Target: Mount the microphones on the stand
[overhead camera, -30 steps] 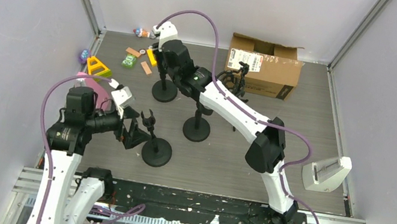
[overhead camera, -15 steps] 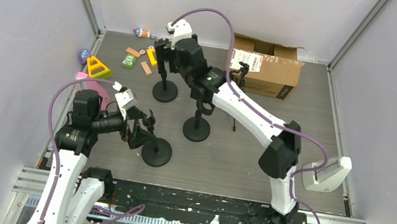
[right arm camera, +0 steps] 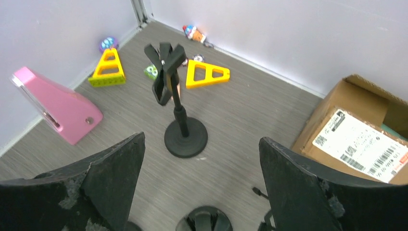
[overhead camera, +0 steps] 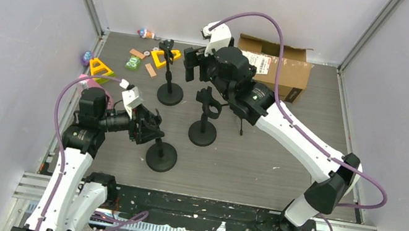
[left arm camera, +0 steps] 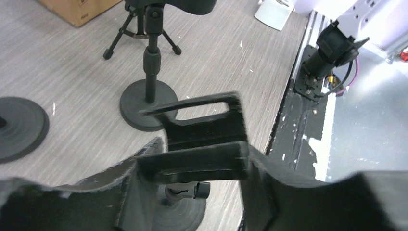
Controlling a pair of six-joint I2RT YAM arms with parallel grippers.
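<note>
Left gripper [left arm camera: 192, 163]: jaws clenched on the clip [left arm camera: 204, 122] atop the near stand [overhead camera: 161, 156]. The clip's flat bar spans from one finger to the other, and its long axis runs crosswise to them. The stand's post drops straight below the gripper to its round base on the worktop [overhead camera: 243, 166].

Right gripper [right arm camera: 201, 139]: released, jaws spread wide, nothing between them. It hangs above the far stand [right arm camera: 185, 138], whose clip [right arm camera: 164, 72] sits tilted on an upright post ahead of the fingers. The middle stand [overhead camera: 203, 133] is just beside this gripper on its near side.

Microphones: none visible in any of the 3 views, so where they lie cannot be told.

Cardboard box [overhead camera: 272, 70]: at the back of the worktop, on the right arm's side and near its gripper, well apart from the left gripper. Its inside is only partly shown.

Judgement: 3 clips are bare, so the task is early. With the left gripper occupied steadying a stand, the fetch falls to the free right gripper. It must find a microphone before any clip can be filled.
</note>
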